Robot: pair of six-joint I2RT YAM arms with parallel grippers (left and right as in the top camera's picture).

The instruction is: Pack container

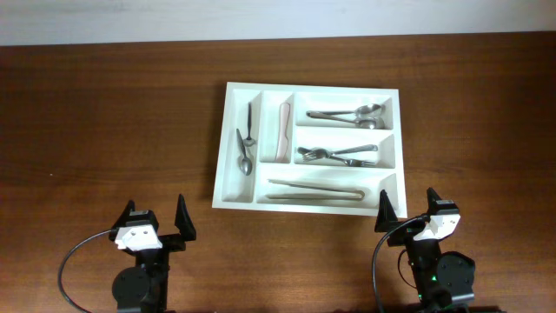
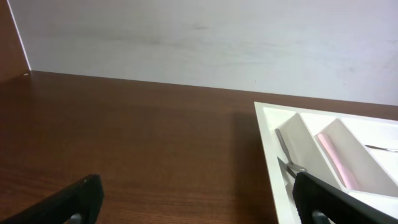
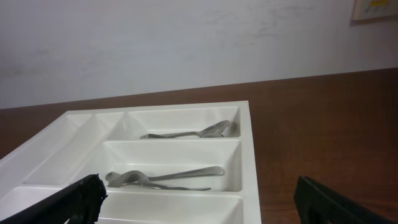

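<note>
I see soft, even light from above, bright enough throughout. The desk (image 1: 104, 113) carries a mild sheen and no hard glare. The container (image 2: 266, 134) throws a faint shadow to its left. Both wrist views are slightly soft. The fingers (image 2: 81, 194) are dark, blurred shapes (too close to focus), and the wall (image 2: 199, 43) looks greyish.
</note>
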